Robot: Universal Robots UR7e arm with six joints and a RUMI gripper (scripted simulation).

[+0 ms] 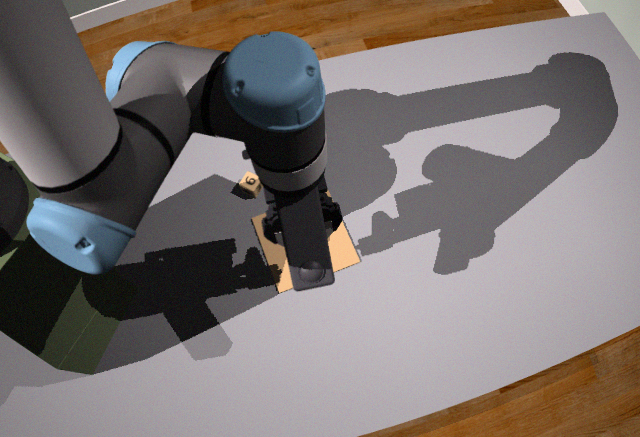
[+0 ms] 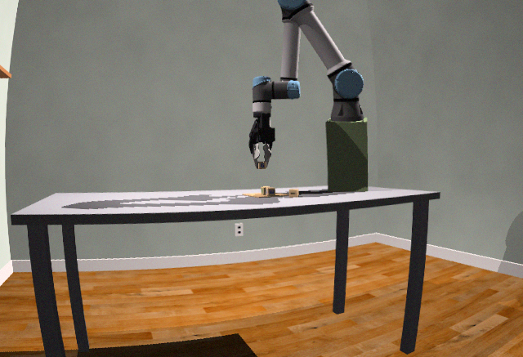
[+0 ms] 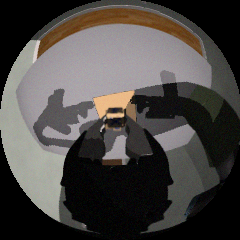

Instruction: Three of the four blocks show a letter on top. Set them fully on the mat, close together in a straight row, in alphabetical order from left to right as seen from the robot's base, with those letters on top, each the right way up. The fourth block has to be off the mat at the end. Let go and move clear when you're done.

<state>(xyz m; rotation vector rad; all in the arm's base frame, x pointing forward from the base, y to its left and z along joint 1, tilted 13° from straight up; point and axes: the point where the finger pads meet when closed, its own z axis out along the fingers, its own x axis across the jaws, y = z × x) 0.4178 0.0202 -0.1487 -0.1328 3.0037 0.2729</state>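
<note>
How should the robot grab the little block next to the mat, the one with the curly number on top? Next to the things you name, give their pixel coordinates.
Probably from straight above, with one finger on each of two opposite upright sides. The block (image 1: 249, 184) (image 2: 293, 193) is a small cube sitting on the table (image 1: 465, 308) (image 2: 147, 209), so those sides look flat and easy to pinch. But the hand (image 1: 302, 225) (image 2: 261, 162) (image 3: 115, 114) must let go of its own block first.

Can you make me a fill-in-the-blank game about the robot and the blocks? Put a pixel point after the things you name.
1. The hand (image 1: 303, 246) (image 2: 261, 164) (image 3: 115, 114) is holding a ____.
2. The block off the mat (image 1: 343, 251) (image 2: 249, 194) (image 3: 112, 101) shows the number ____ in the top view.
3. The robot's base stands on a box that is coloured ____.

Missing words: block; 6; green.
</note>
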